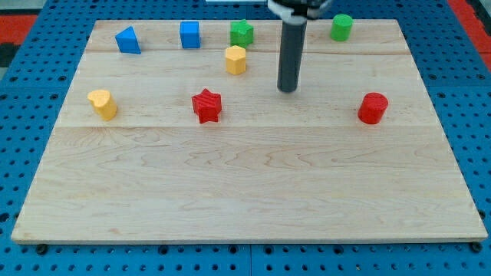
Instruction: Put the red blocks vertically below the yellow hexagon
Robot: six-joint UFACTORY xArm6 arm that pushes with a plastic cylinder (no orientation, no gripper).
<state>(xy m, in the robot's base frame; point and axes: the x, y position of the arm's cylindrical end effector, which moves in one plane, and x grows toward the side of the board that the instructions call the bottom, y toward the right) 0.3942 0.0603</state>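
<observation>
The yellow hexagon (235, 59) sits near the view's top, left of centre. A red star block (206, 106) lies below it and a little to the left. A red cylinder (373, 108) lies far to the view's right at about the same height as the star. My tip (288, 89) is on the board to the right of the yellow hexagon, above and to the right of the red star, well left of the red cylinder. It touches no block.
A blue triangular block (128, 40), a blue cube (189, 34), a green star (242, 32) and a green cylinder (341, 27) line the top edge. A yellow heart-like block (103, 103) sits at the left. The wooden board (245, 192) rests on a blue pegboard.
</observation>
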